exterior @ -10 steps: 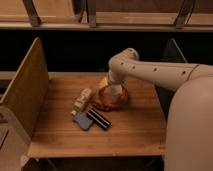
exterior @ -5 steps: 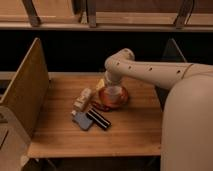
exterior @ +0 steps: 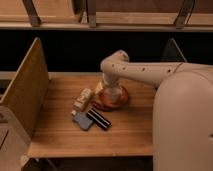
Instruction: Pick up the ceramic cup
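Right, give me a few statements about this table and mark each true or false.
1. The gripper is down over the dish. True.
2. The black bar lies to the picture's right of the dish. False: it lies in front and to the left of the dish, beside a blue-grey item.
3. The beige block sits to the picture's left of the dish. True.
4. The cup stands alone at the table's left edge. False: it shows as a pale shape at the dish, right under the gripper.
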Robot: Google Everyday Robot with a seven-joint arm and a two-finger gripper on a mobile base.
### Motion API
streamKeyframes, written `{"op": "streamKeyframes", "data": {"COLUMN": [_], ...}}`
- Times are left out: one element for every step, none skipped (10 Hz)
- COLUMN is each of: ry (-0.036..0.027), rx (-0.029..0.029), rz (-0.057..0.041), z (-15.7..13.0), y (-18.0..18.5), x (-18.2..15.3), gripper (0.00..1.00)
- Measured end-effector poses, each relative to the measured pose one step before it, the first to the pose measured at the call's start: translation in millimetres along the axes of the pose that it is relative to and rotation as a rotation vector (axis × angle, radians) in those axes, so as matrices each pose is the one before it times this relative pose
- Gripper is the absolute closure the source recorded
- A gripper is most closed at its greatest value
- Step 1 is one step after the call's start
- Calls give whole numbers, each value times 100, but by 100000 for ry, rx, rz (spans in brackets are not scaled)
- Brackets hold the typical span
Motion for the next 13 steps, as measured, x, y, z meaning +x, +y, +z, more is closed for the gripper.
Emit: {"op": "streamKeyframes", "data": {"ry": [1401, 1725, 1233, 1384, 373, -756, -512, -473, -333, -276, -113, -165, -469], "rx": [-1112, -2015, -1830, -1772, -686, 130, 313, 464, 980, 1148, 1120, 1775, 1463], "rz": [-269, -218, -140, 4, -165, 79, 129, 239, 178, 672, 1020, 2490, 1489], "z": [855, 1043, 677, 780, 379, -44, -46, -55, -53, -118, -82, -173, -260], "y": [176, 432, 492, 210, -45, -325, -274, -360, -504, -494, -546, -1063, -768], "x": [46, 29, -3, 89, -102, -369, -175, -107, 1, 35, 115, 273, 59], "gripper": [20, 20, 20, 24, 32, 44, 52, 63, 75, 84, 92, 99, 100]}}
